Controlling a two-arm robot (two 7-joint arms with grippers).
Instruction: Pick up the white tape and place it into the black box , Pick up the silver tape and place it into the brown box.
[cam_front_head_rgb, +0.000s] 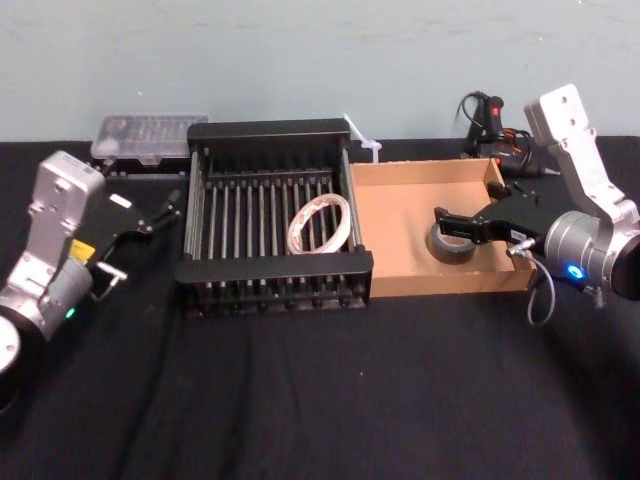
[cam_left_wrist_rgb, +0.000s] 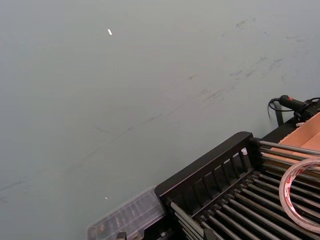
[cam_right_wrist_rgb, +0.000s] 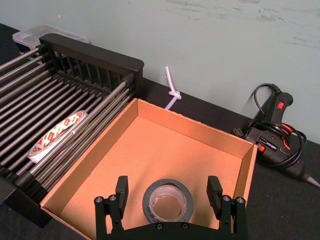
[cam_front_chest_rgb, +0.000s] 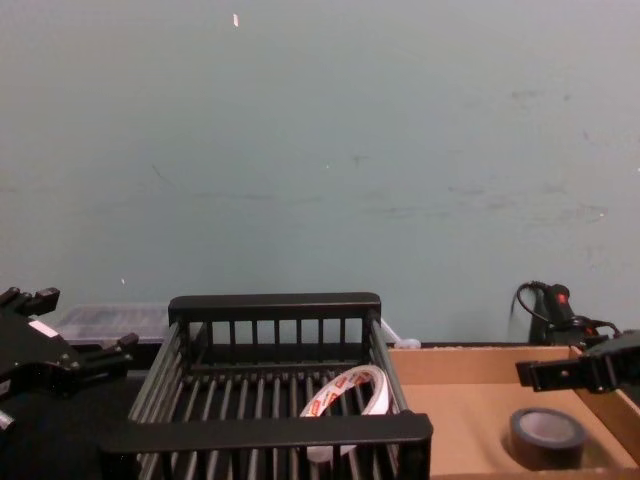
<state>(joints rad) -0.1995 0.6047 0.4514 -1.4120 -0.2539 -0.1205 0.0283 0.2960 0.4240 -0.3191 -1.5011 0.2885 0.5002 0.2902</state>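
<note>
The silver tape (cam_front_head_rgb: 448, 245) lies flat on the floor of the brown box (cam_front_head_rgb: 400, 230), near its middle. My right gripper (cam_front_head_rgb: 462, 228) is open above it: in the right wrist view the fingers (cam_right_wrist_rgb: 121, 189) stand on either side of the roll (cam_right_wrist_rgb: 150, 197) with a gap on each side. The white tape (cam_front_head_rgb: 320, 223) leans on the bars inside the black box (cam_front_head_rgb: 270, 128), toward its right wall; it also appears in the chest view (cam_front_chest_rgb: 345, 392). My left gripper (cam_front_head_rgb: 165, 208) is open, left of the black box.
A clear plastic case (cam_front_head_rgb: 150, 135) lies behind the black box at the back left. A black glue gun with its cord (cam_front_head_rgb: 495, 125) sits behind the brown box. A white plastic strip (cam_front_head_rgb: 362, 140) lies between the boxes at the back. The black cloth in front is free.
</note>
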